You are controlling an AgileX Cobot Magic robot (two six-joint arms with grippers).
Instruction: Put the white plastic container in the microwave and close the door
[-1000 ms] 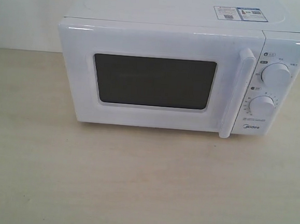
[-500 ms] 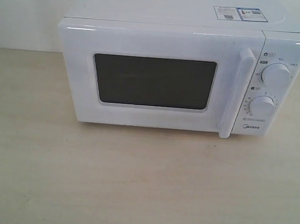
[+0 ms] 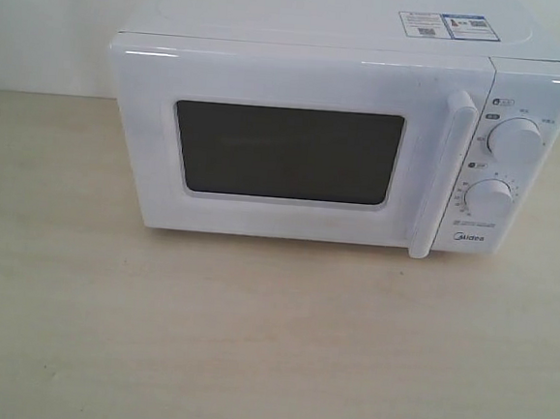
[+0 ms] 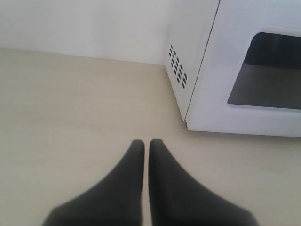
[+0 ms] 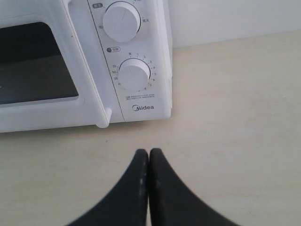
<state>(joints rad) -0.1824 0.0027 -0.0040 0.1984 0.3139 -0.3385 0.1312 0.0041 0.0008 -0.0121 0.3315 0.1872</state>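
Both tools are sitting pinched together and empty, left tool (image 4: 146, 143) over the bench (image 3: 250, 343) beside the microwave (image 3: 339, 78), right tool (image 5: 148, 151) facing the dials (image 5: 134, 75). The door (image 3: 149, 151) is looking fully closed, and I'm not seeing the white plastic container anywhere; the dark window (image 3: 286, 152) isn't showing whether it's inside. If it isn't, I'm thinking: spread the right tool, hook the handle (image 3: 443, 174), swing it wide.

Lab-like setup: microwave (image 3: 343, 88) on pale wood table (image 3: 269, 345), plain white wall (image 3: 43, 16).
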